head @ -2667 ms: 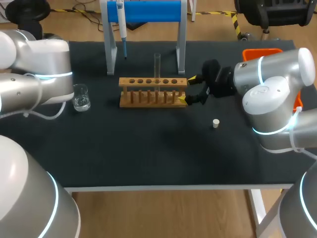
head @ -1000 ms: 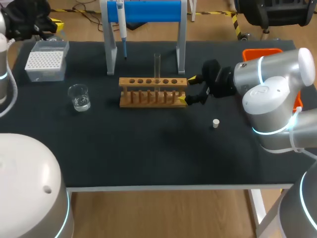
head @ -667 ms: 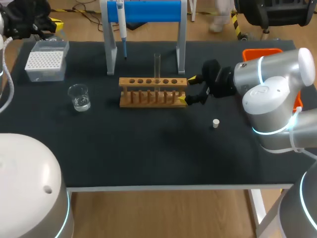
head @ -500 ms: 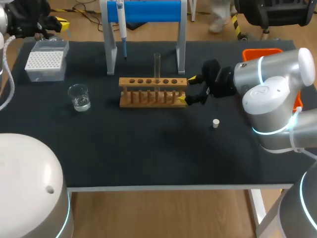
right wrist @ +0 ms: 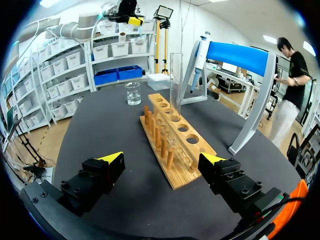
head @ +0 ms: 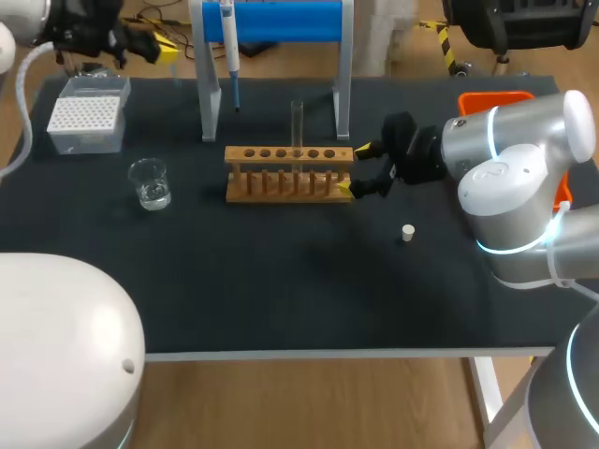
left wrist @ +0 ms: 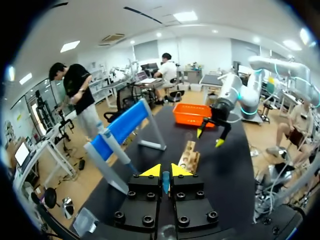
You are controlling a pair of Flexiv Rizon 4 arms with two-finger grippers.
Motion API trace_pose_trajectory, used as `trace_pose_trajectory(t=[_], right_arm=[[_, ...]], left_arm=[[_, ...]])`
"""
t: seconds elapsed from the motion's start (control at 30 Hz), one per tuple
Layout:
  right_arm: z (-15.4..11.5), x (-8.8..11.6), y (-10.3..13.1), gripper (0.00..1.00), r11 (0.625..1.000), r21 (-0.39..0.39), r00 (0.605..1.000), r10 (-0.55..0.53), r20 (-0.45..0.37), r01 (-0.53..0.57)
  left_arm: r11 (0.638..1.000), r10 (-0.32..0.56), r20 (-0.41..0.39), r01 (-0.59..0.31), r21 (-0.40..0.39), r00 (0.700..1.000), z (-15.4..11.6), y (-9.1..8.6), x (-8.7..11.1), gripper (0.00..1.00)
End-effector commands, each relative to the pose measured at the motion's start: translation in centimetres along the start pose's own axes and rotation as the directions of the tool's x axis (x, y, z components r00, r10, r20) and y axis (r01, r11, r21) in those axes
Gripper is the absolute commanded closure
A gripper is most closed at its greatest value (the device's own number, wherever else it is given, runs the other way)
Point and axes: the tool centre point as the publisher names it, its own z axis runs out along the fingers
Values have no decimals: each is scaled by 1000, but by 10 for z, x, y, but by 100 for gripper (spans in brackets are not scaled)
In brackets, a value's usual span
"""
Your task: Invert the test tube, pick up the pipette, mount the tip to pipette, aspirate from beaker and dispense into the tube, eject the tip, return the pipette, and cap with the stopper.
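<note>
Swung back from over the tip box (head: 86,123), the left gripper (left wrist: 165,172) now hangs at the far-left corner of the table (head: 281,281), its fingers drawn close with only a slim gap between the tips. The right gripper (right wrist: 161,162) has not moved. Its fingers are spread wide, one on each side of the rack's (head: 288,173) near end, touching nothing. The stand (head: 281,21) is ahead of the left fingers, with the tip box near them. The beaker (head: 152,183) sits past the rack's far end, ahead of the right fingers. The tube (head: 297,126) stands upright in the rack, mouth up. The pipette (head: 228,47) hangs on the stand. The stopper (head: 408,232) lies on the table beside the right fingers, apart from them.
</note>
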Motion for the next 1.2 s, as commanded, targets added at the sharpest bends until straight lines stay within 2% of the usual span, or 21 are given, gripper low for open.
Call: trace_pose_trajectory(t=[0.03,0.43,0.8,1.0,1.2], right_arm=[[-2,0,0,0,1000,4,1000,0,-3,0],[-2,0,0,0,1000,4,1000,0,-3,0],[-2,0,0,0,1000,4,1000,0,-3,0],[-2,0,0,0,1000,4,1000,0,-3,0],[-2,0,0,0,1000,4,1000,0,-3,0]], left_arm=[[998,-8,-40,6,-62,999,17,-12,11,100],[999,3,-141,-10,-49,990,65,-35,52,100],[996,52,-230,-67,-58,972,73,-52,77,100],[996,9,-261,-33,-84,965,79,-54,86,100],[996,-3,-257,-20,-86,966,83,-54,91,100]])
